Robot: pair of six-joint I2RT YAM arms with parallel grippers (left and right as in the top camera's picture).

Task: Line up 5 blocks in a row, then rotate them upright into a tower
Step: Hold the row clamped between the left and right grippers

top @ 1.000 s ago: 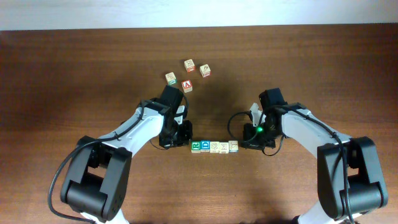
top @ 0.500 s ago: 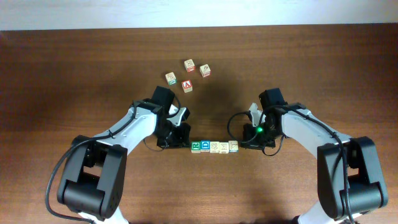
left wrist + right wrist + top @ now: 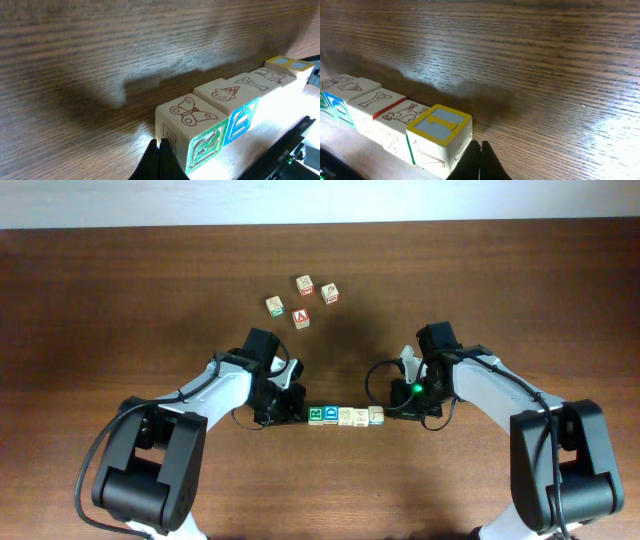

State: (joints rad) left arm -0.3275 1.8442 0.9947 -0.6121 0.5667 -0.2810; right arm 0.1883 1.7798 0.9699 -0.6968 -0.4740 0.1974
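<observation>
You have row of five blocks [image 3: 345, 416] mid-surface [image 3: 500, 290], faces touching, set between both arms. Left jaws clenched, empty, tips at butterfly block [image 3: 187, 112] on row's end. Right jaws clenched, empty, just beside yellow-framed end block [image 3: 440, 125]. Likely bracketing row so you can push it together from its ends. Bare wood on both long sides. Other cubes [image 3: 301, 318] well apart, far side.
</observation>
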